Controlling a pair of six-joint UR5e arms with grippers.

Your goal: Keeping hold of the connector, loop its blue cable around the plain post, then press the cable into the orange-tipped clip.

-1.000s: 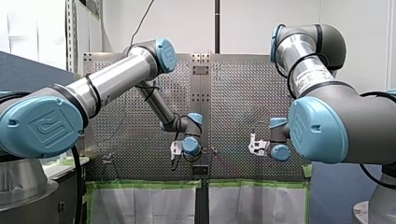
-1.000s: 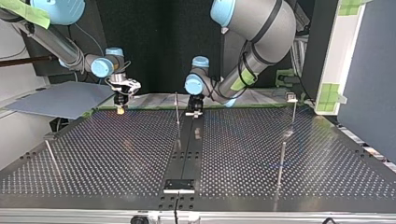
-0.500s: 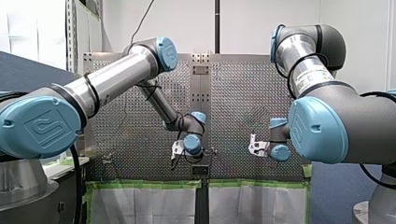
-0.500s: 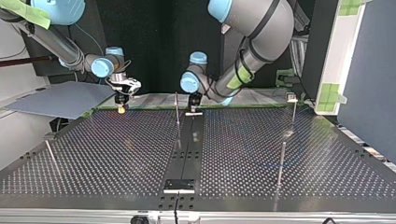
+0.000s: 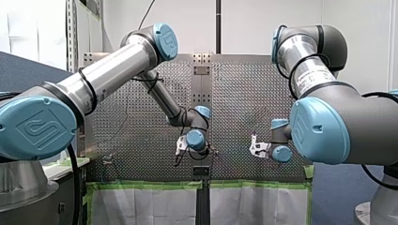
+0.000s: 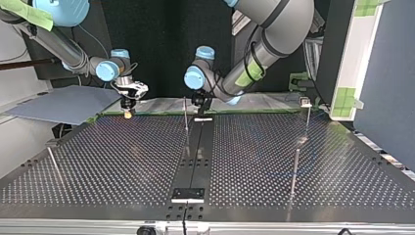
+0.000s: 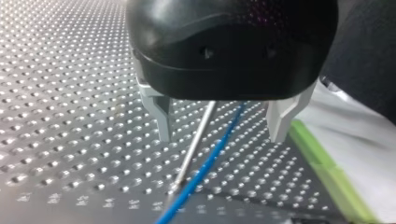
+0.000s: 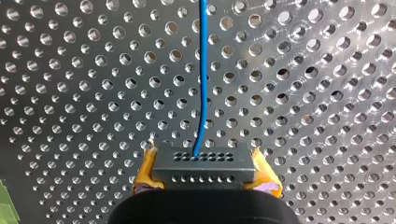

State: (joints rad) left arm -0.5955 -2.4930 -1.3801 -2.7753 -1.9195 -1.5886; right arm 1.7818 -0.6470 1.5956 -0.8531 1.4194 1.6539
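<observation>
In the right wrist view my right gripper (image 8: 204, 176) is shut with its yellow pads on a dark connector (image 8: 204, 163). The blue cable (image 8: 201, 70) runs straight ahead from it over the perforated plate. In the left wrist view my left gripper (image 7: 219, 136) is open. Its pale fingers (image 7: 161, 116) stand on either side of the plain post (image 7: 194, 142) and the blue cable (image 7: 212, 156), touching neither. In the top view my left gripper (image 6: 200, 102) hangs by the plain post (image 6: 186, 120) at the far middle. My right gripper (image 6: 128, 111) is further left.
More thin posts stand on the perforated table (image 6: 122, 161): one at the near left (image 6: 54, 165), one at the near right (image 6: 294, 171), and one with a small pale head at the far right (image 6: 307, 110). A dark strip (image 6: 193, 166) runs down the middle.
My left gripper has risen and shifted toward the plain post, leftward in the top view and rightward in the front view. My right arm has stayed still with the connector.
</observation>
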